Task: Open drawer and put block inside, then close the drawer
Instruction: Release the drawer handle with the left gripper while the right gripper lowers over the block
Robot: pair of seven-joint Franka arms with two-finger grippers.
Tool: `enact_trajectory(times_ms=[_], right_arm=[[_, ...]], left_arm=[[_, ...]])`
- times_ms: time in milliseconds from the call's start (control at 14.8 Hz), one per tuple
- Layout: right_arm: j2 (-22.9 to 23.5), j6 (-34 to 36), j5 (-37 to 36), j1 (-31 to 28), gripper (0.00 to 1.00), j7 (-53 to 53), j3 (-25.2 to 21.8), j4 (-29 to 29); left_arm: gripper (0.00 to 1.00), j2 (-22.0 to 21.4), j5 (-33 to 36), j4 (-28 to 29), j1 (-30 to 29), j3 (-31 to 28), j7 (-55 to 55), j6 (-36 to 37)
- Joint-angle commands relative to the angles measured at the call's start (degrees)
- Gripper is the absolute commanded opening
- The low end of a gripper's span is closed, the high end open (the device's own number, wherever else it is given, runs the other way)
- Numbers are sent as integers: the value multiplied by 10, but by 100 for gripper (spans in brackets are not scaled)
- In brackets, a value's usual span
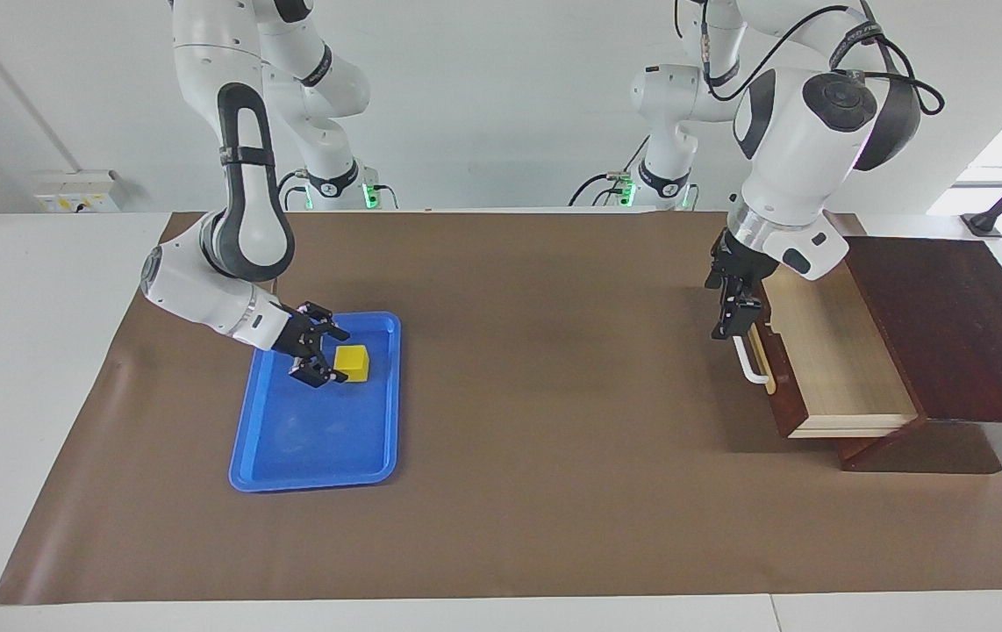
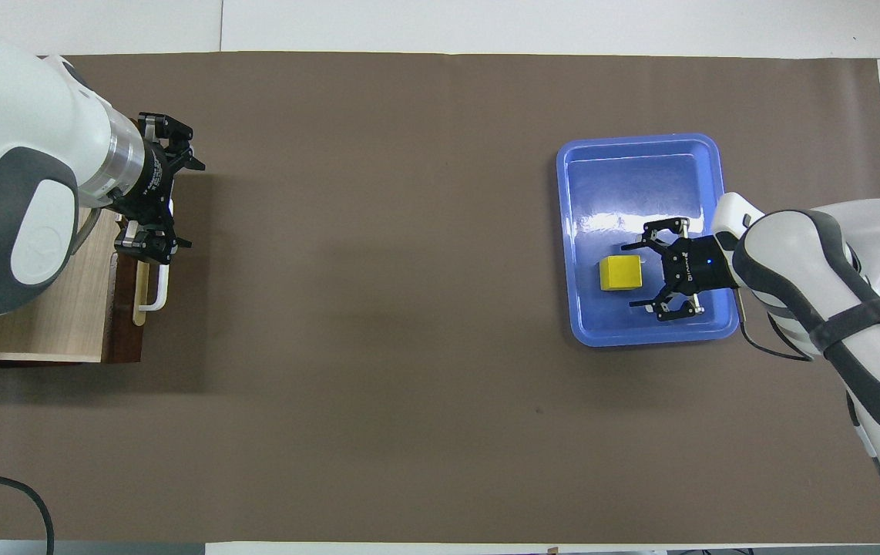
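1. Two arms are at work, one at each end of the table (image 1: 501, 527), and the coming move turns on the right gripper (image 1: 327, 355) and the block (image 1: 352, 363).
2. Low inside the blue tray (image 1: 317, 456), toward the right arm's end of the table, the right gripper points steeply down, tilted toward the yellow block. The block lies straight ahead of it, just off the fingertips, toward the table's middle.
3. Being a cube, the block has no long axis to align with. In the overhead view its faces sit roughly square to the tray, and the spread fingers (image 2: 644, 240) stand wider apart than the block.
4. Right fingers: released and holding nothing, with a small gap to the block on both sides. My reading is that the gripper is just starting to close.
5. At the left arm's end, the drawer (image 1: 826, 360) stands pulled out of its dark wooden box (image 1: 957, 325), pale interior exposed and holding nothing.
6. Raised over the drawer's front and its white handle (image 1: 751, 364), the left gripper (image 1: 733, 307) has its fingers released, gripping nothing.
7. Nearer the block by far is the right arm.
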State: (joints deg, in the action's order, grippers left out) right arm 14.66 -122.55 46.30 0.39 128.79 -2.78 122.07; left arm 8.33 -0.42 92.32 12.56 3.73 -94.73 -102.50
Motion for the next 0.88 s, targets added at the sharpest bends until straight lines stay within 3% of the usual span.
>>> enact_trajectory(times_ms=[0, 68, 406, 811], right_arm=[[-2, -11, 18, -2, 24, 23, 1, 8], [-1, -11, 18, -2, 0, 20, 1, 7], [-2, -1, 16, -1, 0, -15, 1, -12], [-31, 90, -39, 15, 0, -185, 7, -99]], left_arm=[[100, -20, -10, 24, 8, -4, -46, -8], [100, -20, -11, 26, 6, -4, -74, -10], [100, -21, -11, 32, 7, -4, -98, -30], [100, -21, -11, 42, 8, -4, -117, -35]])
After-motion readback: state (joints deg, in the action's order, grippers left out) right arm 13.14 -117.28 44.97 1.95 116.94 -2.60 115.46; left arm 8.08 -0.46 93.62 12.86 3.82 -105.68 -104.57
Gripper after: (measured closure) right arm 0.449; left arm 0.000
